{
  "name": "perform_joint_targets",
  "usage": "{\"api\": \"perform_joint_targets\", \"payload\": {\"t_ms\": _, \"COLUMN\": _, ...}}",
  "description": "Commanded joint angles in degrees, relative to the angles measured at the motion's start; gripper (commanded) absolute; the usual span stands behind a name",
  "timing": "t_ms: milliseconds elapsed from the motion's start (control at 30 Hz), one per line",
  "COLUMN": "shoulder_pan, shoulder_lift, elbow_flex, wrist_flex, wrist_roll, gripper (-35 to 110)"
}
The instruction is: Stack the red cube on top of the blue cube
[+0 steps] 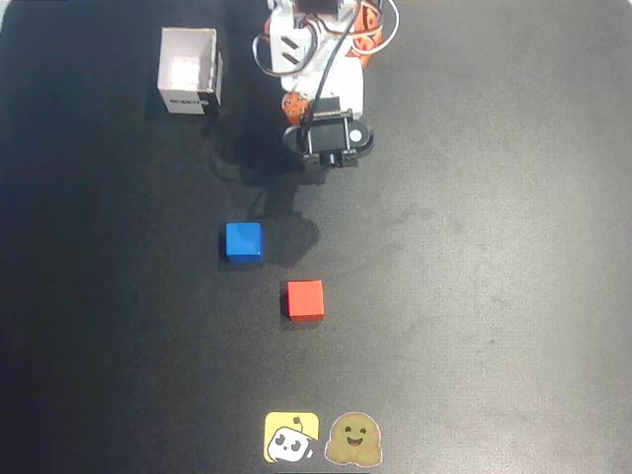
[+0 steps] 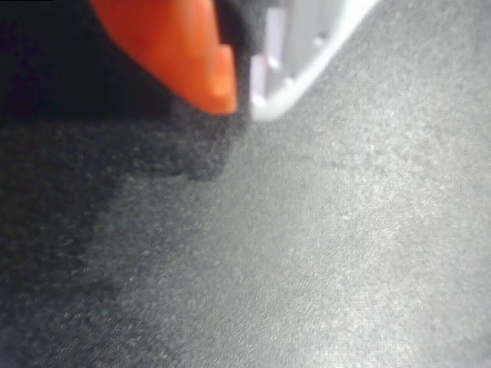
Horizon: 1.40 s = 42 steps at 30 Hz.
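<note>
Overhead view: the red cube (image 1: 305, 299) sits on the black table (image 1: 494, 247), just below and right of the blue cube (image 1: 243, 242), the two apart; the arm is folded near the top, well clear of both; a white-grey box (image 1: 188, 72) stands top left. Wrist view: the gripper (image 2: 242, 96) hangs over bare cloth, orange and white tips pressed almost together, holding nothing. The red cube looks light, rigid, matte, not slippery; best pinched across two opposite flat faces, mid-height.
</note>
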Motion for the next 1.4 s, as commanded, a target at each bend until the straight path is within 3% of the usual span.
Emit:
{"api": "perform_joint_targets", "payload": {"t_ms": 0, "shoulder_pan": 0.00, "shoulder_lift": 0.26, "elbow_flex": -0.26, "wrist_flex": -0.18, "wrist_roll": -0.62, "gripper": 0}}
{"api": "perform_joint_targets", "payload": {"t_ms": 267, "shoulder_pan": 0.00, "shoulder_lift": -2.37, "elbow_flex": -3.96, "wrist_flex": -1.05, "wrist_roll": -2.11, "gripper": 0}}
{"api": "perform_joint_targets", "payload": {"t_ms": 933, "shoulder_pan": 4.13, "shoulder_lift": -70.14, "elbow_flex": -50.71, "wrist_flex": -9.14, "wrist_roll": -7.73, "gripper": 0}}
{"api": "perform_joint_targets", "payload": {"t_ms": 1367, "shoulder_pan": 4.04, "shoulder_lift": -91.05, "elbow_flex": -65.74, "wrist_flex": -10.90, "wrist_roll": -5.80, "gripper": 0}}
